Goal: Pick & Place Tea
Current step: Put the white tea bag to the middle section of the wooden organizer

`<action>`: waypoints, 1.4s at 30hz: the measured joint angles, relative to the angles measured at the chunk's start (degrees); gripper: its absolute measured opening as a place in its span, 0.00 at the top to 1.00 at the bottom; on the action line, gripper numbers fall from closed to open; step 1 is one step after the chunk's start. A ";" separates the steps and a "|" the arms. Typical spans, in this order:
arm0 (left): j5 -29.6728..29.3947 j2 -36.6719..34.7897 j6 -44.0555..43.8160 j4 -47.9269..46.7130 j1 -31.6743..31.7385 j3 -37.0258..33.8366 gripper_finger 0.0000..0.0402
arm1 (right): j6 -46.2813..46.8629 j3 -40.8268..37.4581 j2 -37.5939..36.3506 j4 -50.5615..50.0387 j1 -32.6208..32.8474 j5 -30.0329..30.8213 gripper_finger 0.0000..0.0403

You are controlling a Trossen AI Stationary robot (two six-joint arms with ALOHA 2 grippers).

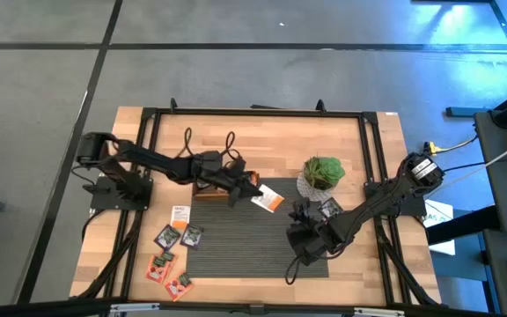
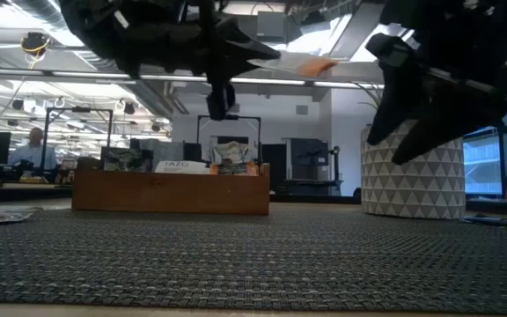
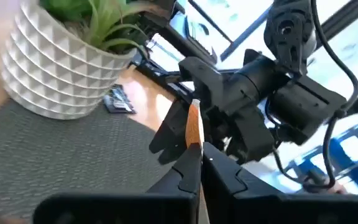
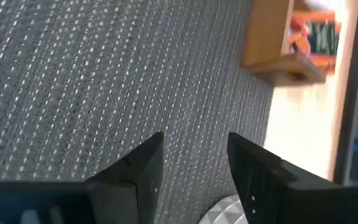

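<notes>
The left gripper pinches 1 white-and-orange tea sachet edge-on between closed fingers, above the dark mat beside the wooden tray, while the right gripper hovers nearby, fingers apart, empty.

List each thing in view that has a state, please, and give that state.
Left gripper: jaws shut on a white and orange sachet, held above the mat.
Right gripper: jaws open, empty, over the mat.
Wooden tray: on the table, sachets inside.
Loose sachets: flat on the table, left of the mat.
Potted plant: upright.
</notes>
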 joint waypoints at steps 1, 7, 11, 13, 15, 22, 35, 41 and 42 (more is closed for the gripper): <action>0.02 -1.61 1.39 -2.67 0.16 0.02 0.99 | 1.39 -0.31 0.00 0.24 -0.02 0.00 0.56; -1.08 -12.52 7.99 -24.93 0.46 0.02 0.99 | 4.21 -1.44 0.00 3.26 -0.81 -0.05 0.56; -1.61 -17.54 9.32 -36.82 0.37 0.02 0.99 | 1.19 -1.50 0.00 7.28 -2.80 -0.12 0.56; -1.67 -18.78 9.47 -43.44 0.79 1.06 0.99 | -0.45 -1.50 0.00 9.85 -4.08 -0.09 0.56; -2.19 -18.79 10.75 -51.72 0.89 3.82 0.99 | -2.31 -1.48 0.00 12.77 -5.33 -0.12 0.56; -9.67 -14.81 24.07 -73.91 0.58 13.87 0.99 | -6.03 -1.48 0.00 17.84 -10.37 -7.40 0.56; -15.08 -7.38 38.11 -81.32 2.58 17.72 0.99 | -6.40 -1.48 0.00 18.65 -13.99 -15.04 0.56; -15.36 -4.67 42.31 -80.86 2.59 17.73 0.99 | -6.54 -1.48 0.00 18.60 -13.99 -15.05 0.56; -15.39 -4.46 42.31 -80.67 2.59 17.73 0.99 | -6.54 -1.48 0.00 18.60 -13.99 -15.05 0.56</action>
